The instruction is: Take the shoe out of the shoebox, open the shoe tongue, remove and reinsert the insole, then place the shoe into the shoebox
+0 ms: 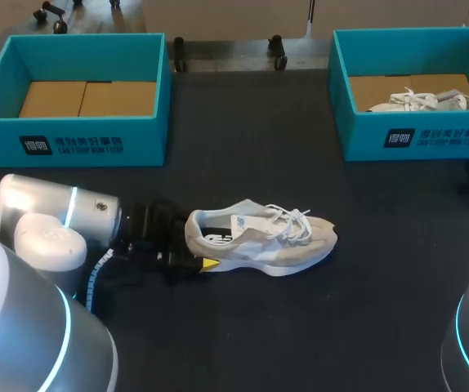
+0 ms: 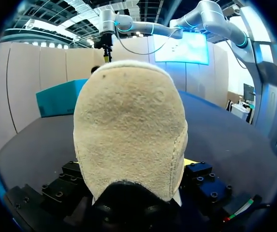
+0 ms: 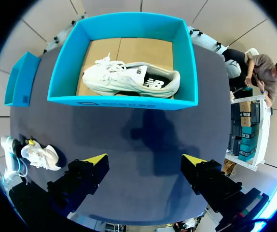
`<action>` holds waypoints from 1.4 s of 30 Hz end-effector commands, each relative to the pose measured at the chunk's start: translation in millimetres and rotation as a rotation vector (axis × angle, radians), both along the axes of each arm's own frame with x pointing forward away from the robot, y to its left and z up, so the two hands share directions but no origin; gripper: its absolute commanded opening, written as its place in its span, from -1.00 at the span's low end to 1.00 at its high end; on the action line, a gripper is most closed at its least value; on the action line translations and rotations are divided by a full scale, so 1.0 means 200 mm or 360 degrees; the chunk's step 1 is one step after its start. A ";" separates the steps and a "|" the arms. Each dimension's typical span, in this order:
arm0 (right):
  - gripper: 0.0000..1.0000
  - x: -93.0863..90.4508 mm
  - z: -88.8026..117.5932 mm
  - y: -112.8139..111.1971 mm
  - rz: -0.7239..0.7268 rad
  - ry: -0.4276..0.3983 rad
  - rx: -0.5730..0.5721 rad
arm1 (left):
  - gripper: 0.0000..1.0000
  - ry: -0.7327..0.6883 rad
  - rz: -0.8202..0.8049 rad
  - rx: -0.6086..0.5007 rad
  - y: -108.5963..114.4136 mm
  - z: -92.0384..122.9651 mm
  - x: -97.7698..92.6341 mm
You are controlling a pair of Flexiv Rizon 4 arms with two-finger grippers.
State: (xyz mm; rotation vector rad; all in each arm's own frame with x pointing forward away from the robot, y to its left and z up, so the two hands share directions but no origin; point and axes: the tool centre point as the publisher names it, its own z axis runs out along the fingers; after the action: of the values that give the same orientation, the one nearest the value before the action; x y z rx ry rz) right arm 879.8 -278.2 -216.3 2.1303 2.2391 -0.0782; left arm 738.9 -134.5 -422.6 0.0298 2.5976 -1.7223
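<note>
Shoe point(image 1: 259, 237) is out of the box, lying on the dark table point(image 1: 316, 335) roughly mid-way between the two arms, toe pointed to the robot's right. From the head view the left gripper point(image 1: 198, 250) is seen clamped on the heel, with just one yellow fingertip point(image 1: 210, 263) poking out on the near side. The left wrist view is pretty much filled by the suede heel wedged between the fingers, so nothing of the laces or tongue can be made out there.

The right gripper point(image 3: 145, 160) is only properly shown by its own wrist view: fingers spread wide, nothing held, hanging high over the bare table short of the right shoebox point(image 3: 124, 101), where a second shoe point(image 3: 129, 79) sits upright. The left shoebox point(image 1: 79, 135) is seen with only its cardboard floor.
</note>
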 end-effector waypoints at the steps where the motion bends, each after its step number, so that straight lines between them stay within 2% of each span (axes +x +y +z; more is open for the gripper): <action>1: 1.00 0.00 0.00 0.00 0.0001 0.0000 0.0000 | -1.00 -0.0003 0.0020 0.0013 0.00 0.01 -0.01; 17: 1.00 0.00 0.00 0.00 0.0001 0.0000 0.0000 | -1.00 -0.0003 0.0020 0.0013 0.00 0.01 -0.01; 19: 1.00 0.01 0.01 0.01 -0.0085 0.0006 -0.0003 | -1.00 -0.0003 0.0020 0.0013 0.00 0.01 -0.01; 24: 1.00 -0.01 0.00 0.12 -0.0167 -0.0121 0.0127 | -1.00 -0.0003 0.0020 0.0013 0.00 0.01 -0.01; 29: 1.00 -0.05 0.02 0.21 -0.0222 -0.0071 0.0035 | -1.00 -0.0003 0.0020 0.0013 0.00 0.01 -0.01; 38: 1.00 -0.16 0.05 0.45 -0.0216 -0.0132 0.0112 | -1.00 -0.0003 0.0020 0.0013 0.00 0.01 -0.01; 42: 1.00 -0.20 0.06 0.57 -0.0201 -0.0099 0.0079 | -1.00 -0.0003 0.0020 0.0013 0.00 0.01 -0.01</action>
State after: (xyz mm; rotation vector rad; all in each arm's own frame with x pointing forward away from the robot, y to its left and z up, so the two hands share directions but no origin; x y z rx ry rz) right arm 846.8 -179.4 -205.8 2.2781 2.1084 0.0434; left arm 737.2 -133.8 -421.8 0.0158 2.5941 -1.7148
